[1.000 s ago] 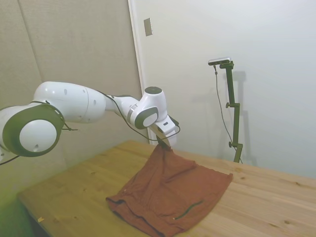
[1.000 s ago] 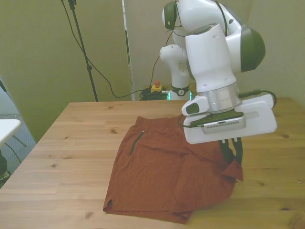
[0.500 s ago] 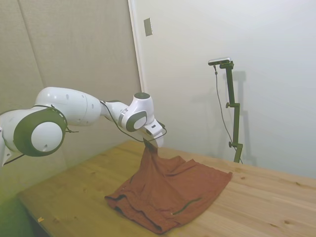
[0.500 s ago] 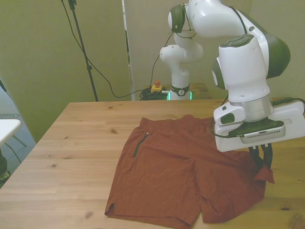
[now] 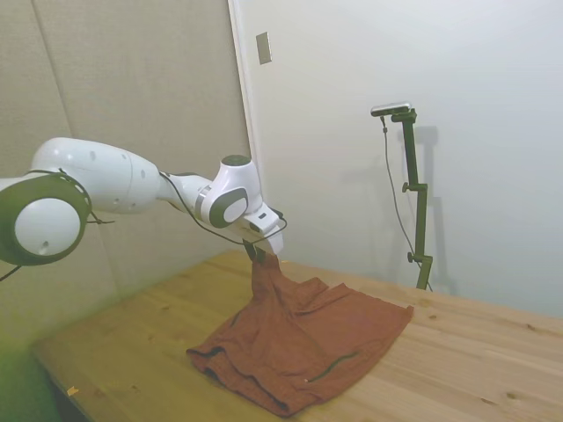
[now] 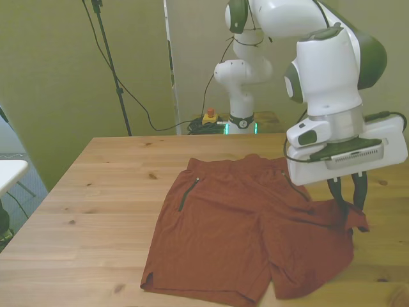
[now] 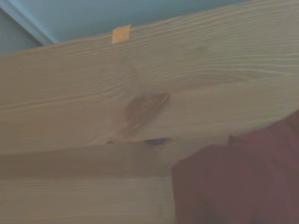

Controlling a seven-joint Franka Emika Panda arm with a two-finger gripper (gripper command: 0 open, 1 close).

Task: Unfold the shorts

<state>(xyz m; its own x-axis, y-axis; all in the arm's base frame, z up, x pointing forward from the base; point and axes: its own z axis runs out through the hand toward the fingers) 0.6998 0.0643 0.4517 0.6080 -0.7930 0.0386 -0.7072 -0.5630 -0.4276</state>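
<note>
While most of the rust-brown, soft fabric shorts (image 6: 236,236) are spread flat on the light wooden table (image 6: 96,192), one corner is held lifted off the surface, pinched between the closed fingers of the white arm's two-finger gripper (image 6: 353,206). From that pinch point the cloth is seen in the side view (image 5: 299,338) to hang down in a taut, peaked fold and then to fan out away from the gripper across the tabletop (image 5: 141,352). A thin dark green trim line (image 6: 186,193) is visible on the flat part well away from the gripper, toward the front view's left. In the wrist view, a blurred edge of the brown fabric (image 7: 238,182) is seen over pale wood grain with a knot (image 7: 140,109).
</note>
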